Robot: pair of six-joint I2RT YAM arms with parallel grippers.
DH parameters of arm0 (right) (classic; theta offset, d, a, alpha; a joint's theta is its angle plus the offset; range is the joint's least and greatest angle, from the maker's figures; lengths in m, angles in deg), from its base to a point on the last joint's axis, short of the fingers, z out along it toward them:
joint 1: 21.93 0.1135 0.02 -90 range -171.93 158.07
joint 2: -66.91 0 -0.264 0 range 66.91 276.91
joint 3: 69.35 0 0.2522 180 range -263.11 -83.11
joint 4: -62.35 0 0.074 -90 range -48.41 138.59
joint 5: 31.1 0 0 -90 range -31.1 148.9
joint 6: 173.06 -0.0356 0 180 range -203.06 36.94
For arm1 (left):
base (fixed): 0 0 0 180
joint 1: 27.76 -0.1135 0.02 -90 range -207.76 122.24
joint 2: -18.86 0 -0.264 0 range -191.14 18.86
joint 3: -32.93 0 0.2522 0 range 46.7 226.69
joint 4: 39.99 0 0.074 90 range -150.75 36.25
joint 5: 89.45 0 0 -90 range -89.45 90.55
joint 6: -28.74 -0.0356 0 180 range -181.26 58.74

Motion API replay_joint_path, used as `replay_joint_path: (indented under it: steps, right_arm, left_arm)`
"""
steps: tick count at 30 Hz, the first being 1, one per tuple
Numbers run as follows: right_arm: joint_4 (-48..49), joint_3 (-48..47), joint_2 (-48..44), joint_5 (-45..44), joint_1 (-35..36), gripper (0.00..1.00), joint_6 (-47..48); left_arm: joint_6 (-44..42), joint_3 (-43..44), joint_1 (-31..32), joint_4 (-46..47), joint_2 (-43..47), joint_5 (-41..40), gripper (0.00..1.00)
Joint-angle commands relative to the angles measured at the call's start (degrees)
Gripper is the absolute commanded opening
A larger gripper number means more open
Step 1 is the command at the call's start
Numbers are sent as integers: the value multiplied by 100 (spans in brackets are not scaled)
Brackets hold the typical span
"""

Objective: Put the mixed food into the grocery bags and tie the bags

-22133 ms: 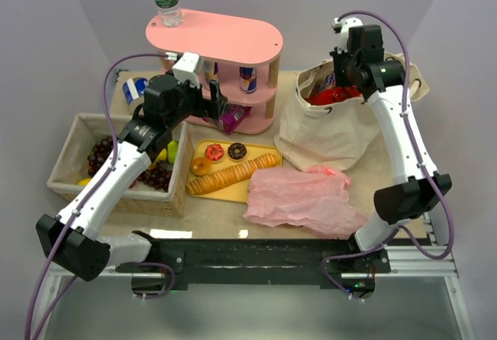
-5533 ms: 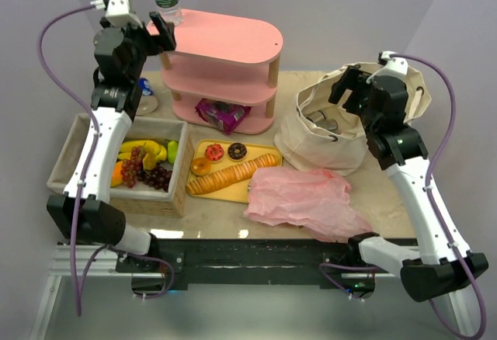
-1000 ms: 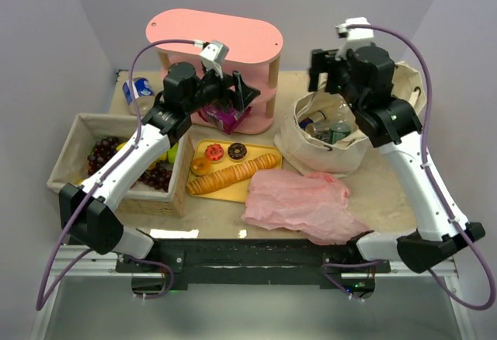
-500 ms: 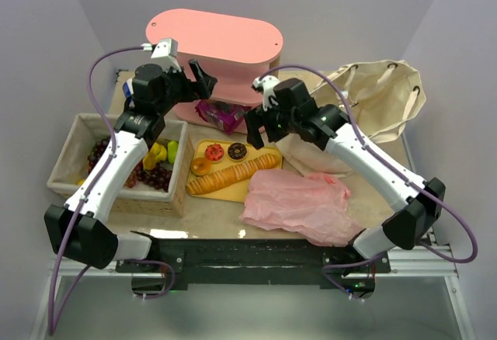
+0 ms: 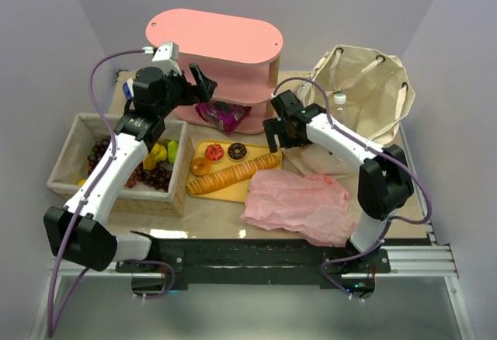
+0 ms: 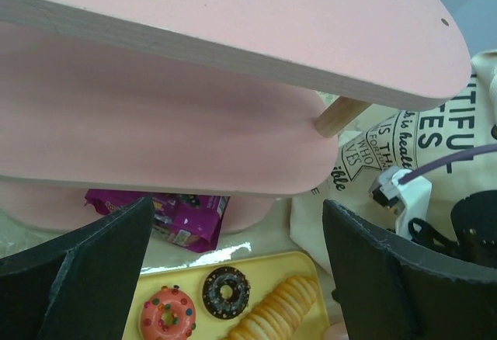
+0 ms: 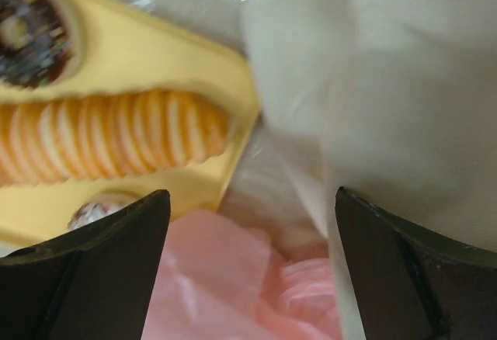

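With left tool (image 5: 203, 82) spread wide and empty, slide low under the pink shelf (image 5: 215, 37) toward the purple snack packet (image 5: 221, 115) just ahead and below; pinch mid-body. Lower right tool (image 5: 281, 137), likewise spread and empty, onto the pink plastic bag (image 5: 299, 204) just beneath, beside the canvas bag (image 5: 365, 91).

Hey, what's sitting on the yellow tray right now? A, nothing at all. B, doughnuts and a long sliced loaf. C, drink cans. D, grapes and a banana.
B: the yellow tray holds doughnuts beside a long sliced loaf, while the grapes lie in the woven basket.
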Motion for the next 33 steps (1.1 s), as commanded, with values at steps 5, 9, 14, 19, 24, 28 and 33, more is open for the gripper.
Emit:
replay_joint_path:
  steps: [5, 9, 14, 19, 24, 28, 33]
  right_arm:
    - [331, 85, 1097, -922, -517, 92, 203]
    - [358, -20, 1536, -1151, -842, 93, 221]
    - [419, -424, 1748, -1388, -1510, 94, 405]
    - [542, -1090, 2248, -1704, -1958, 93, 731]
    - [603, -1681, 2583, -1757, -2152, 93, 1047]
    - [604, -2085, 2741, -1425, -2205, 93, 1249]
    - [727, -2051, 2785, -1371, -2275, 93, 1329]
  left_arm:
    - [-251, -266, 21, 197, 100, 279, 93]
    - [-383, -564, 21, 329, 30, 770, 92]
    - [-471, -811, 144, 513, -155, 1157, 91]
    - [-463, -811, 302, 1013, -699, 1307, 91]
    - [-427, -583, 434, 1567, -1358, 1466, 91]
    - [-523, -223, 443, 1831, -1886, 1466, 91]
    - [-682, 59, 443, 2130, -2413, 1404, 91]
